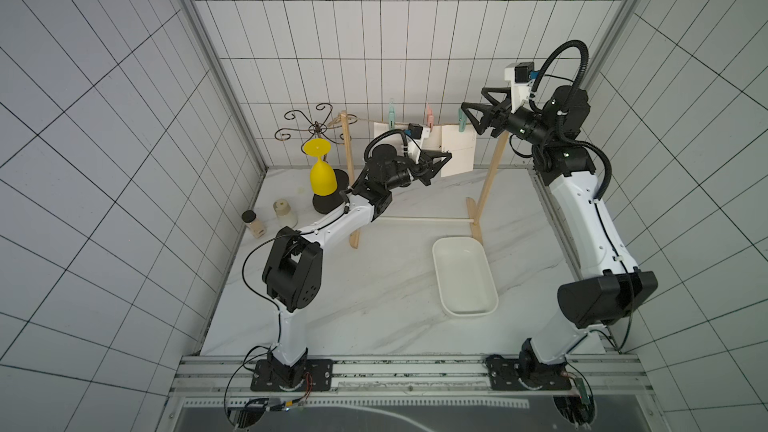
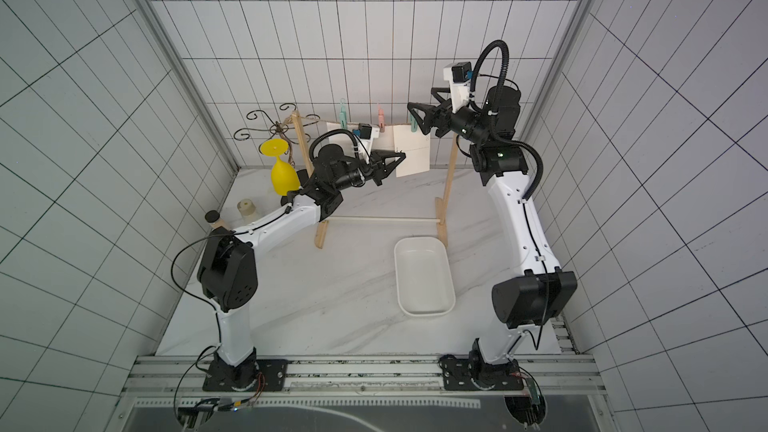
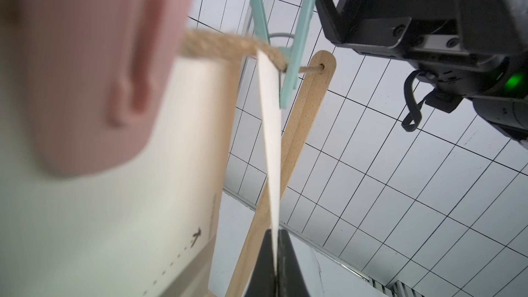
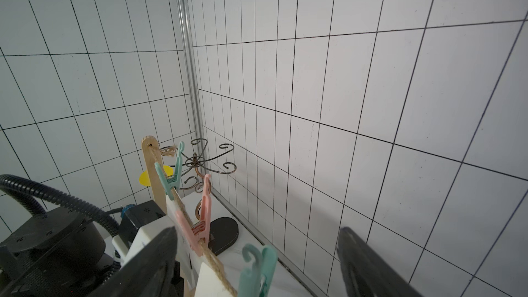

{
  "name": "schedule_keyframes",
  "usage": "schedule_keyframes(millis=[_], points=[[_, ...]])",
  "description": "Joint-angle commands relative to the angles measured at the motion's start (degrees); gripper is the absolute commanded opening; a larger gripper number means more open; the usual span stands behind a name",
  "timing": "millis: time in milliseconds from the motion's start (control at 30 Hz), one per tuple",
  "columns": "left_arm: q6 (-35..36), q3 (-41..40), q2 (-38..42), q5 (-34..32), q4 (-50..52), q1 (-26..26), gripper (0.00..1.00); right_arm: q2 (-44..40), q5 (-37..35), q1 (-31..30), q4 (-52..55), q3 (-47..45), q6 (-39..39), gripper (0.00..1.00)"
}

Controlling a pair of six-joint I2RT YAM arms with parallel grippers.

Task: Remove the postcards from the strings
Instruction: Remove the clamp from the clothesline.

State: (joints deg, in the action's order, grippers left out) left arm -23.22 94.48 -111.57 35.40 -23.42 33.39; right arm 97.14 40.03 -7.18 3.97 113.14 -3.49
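Observation:
The string [image 1: 365, 120] runs between two wooden posts [image 1: 492, 176]. Three postcards hang from it under pegs. My left gripper [image 1: 449, 156] is shut on the left edge of the right postcard [image 1: 459, 153]; in the left wrist view this postcard [image 3: 270, 138] shows edge-on between the shut tips of the left gripper [image 3: 275, 237]. A green peg [image 3: 288, 52] clips it to the string [image 3: 223, 45]. My right gripper [image 1: 473, 99] stands open around that green peg [image 4: 257, 270]. The middle postcard [image 3: 143, 195] hangs under a pink peg [image 1: 429, 116], the left postcard [image 1: 380, 135] under another green peg [image 1: 391, 116].
A white tray [image 1: 494, 297] lies in front of the right post. A thin white dowel [image 1: 415, 221] joins the posts' feet. At the back left, a yellow goblet [image 1: 322, 176] hangs upside down from a curled wire rack [image 1: 318, 126], with two small jars [image 1: 284, 211] nearby.

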Motion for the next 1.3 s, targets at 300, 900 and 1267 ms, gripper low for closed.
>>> schedule_keyframes(millis=[300,900,1267], points=[[-1.3,3.0,-1.8,3.3,-0.6,-0.7,0.00,2.7,1.1,-1.3,5.6,5.5,5.5,0.89],[0.1,3.2,-1.4,2.9,1.2,-1.2,0.00,4.5,-2.6,-3.6,13.4,9.0,11.3,0.90],[0.7,4.1,-1.6,3.2,2.2,-1.2,0.00,6.5,-1.4,-4.1,16.1,11.0,12.2,0.89]])
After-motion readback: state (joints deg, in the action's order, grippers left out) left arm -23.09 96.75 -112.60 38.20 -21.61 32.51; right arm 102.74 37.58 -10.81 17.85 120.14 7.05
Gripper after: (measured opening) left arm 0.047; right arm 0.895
